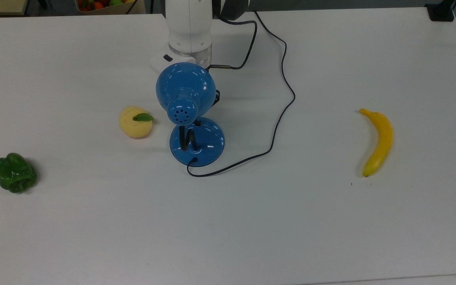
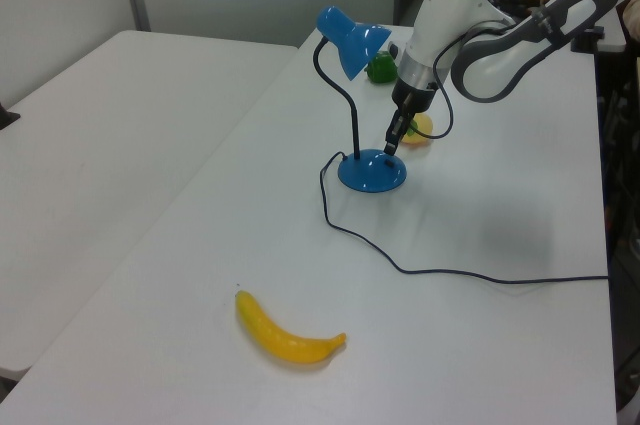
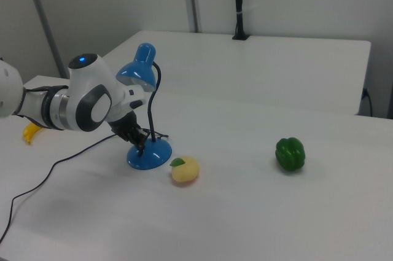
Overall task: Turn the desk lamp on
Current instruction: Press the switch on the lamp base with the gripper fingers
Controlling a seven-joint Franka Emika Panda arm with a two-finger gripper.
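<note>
The desk lamp stands mid-table, its glossy blue dome shade (image 1: pixel 185 87) over a round blue base (image 1: pixel 208 144) with a small black switch (image 1: pixel 197 123) at the base's far edge. In the left view the black neck rises from the base (image 2: pixel 372 172) to the shade (image 2: pixel 352 37). My gripper (image 2: pixel 391 145) points down, shut, with its narrow black tip at the base's edge on the switch side. The right view has the gripper (image 3: pixel 141 144) low beside the base (image 3: pixel 149 155). In the top view the shade hides most of the hand.
The lamp's thin black cord (image 1: pixel 279 118) loops across the table to the top view's right. A banana (image 1: pixel 379 142) lies further right. A yellow peach-like fruit (image 1: pixel 135 122) sits just left of the lamp, and a green pepper (image 1: pixel 15 173) lies far left.
</note>
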